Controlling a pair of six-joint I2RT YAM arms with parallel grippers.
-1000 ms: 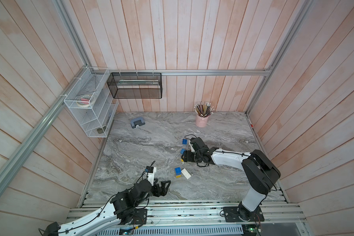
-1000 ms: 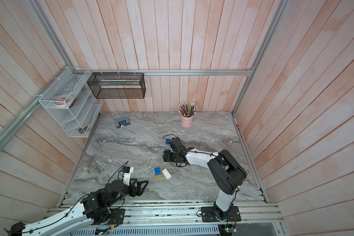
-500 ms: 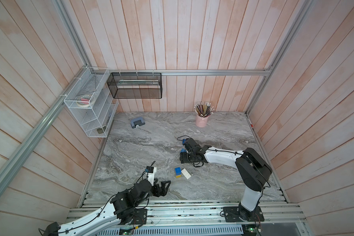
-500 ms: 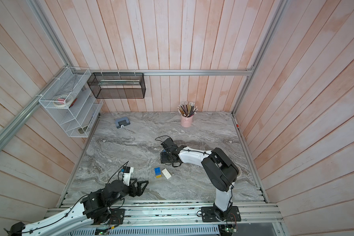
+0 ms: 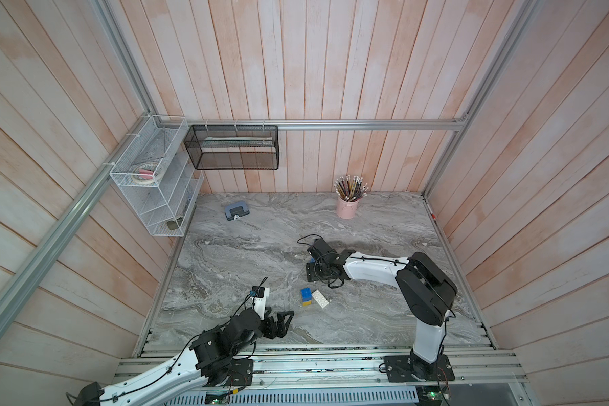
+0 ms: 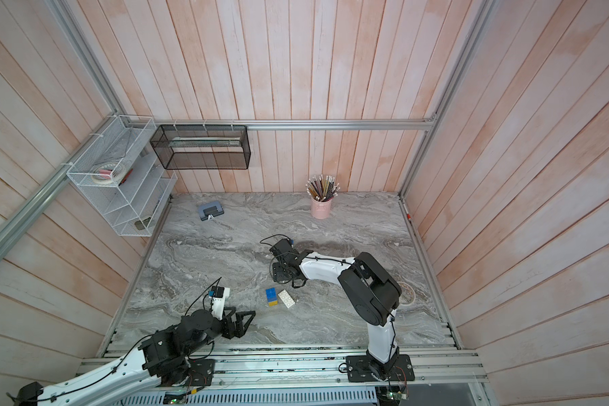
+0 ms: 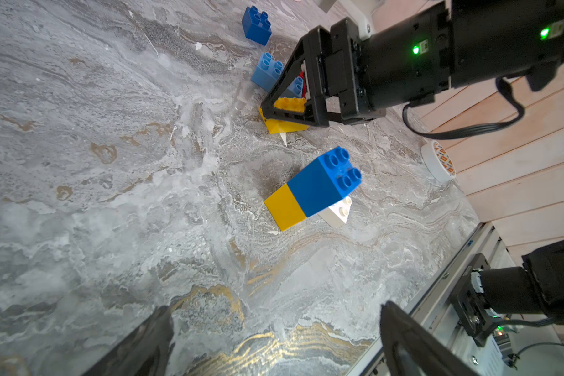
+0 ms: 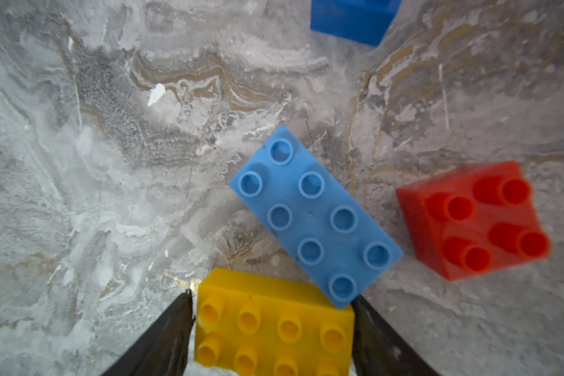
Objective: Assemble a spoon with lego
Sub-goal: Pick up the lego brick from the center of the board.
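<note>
Lego [image 7: 319,185], 7 bricks, is lying on table [image 5: 225,267] in 2 clusters.
1. left gripper [image 5: 282,323]: sitting near front edge, fingers spread wide, gripping nothing.
2. stack [image 5: 306,297], blue on yellow: standing mid-table, with white brick [image 5: 321,299] lying just beside it.
3. right gripper [image 5: 311,273]: reaching down behind stack, fingers closing on yellow oblong [image 8: 274,325] at its 2 short ends.
4. light-blue brick [image 8: 315,216]: its corner is touching yellow oblong. Red brick [image 8: 472,221] and dark-blue brick [image 8: 352,19] are sitting near, apart.
</note>
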